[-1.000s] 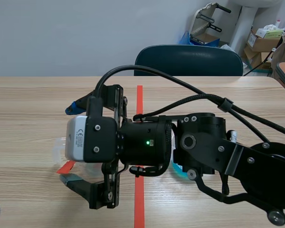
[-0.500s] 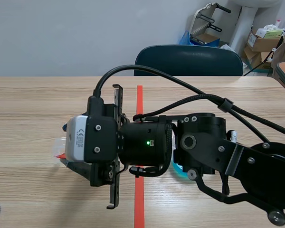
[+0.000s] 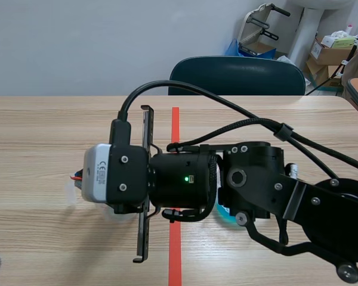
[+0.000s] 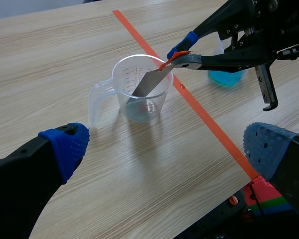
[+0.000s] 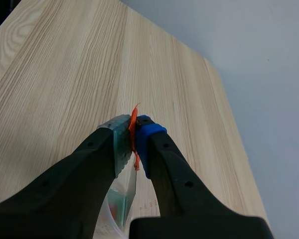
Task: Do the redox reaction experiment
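Right gripper (image 5: pixel 134 142) is pinched fully closed on the orange tag (image 5: pixel 135 119) at the top of the metal strip (image 4: pixel 148 83). The strip leans inside the clear measuring cup (image 4: pixel 124 94), just left of the tape line (image 4: pixel 209 122), nearer the table's (image 4: pixel 50 45) near edge. The beaker of blue liquid (image 4: pixel 228 77) sits just across the line. My guess: the strip goes there next, so lift straight up until it clears the rim (that tag looks flimsy, no jerking). Left gripper (image 4: pixel 169 144) hangs near the cup, spread wide, holding nothing. A second ago the right fingers were wide open; now they're clamped.
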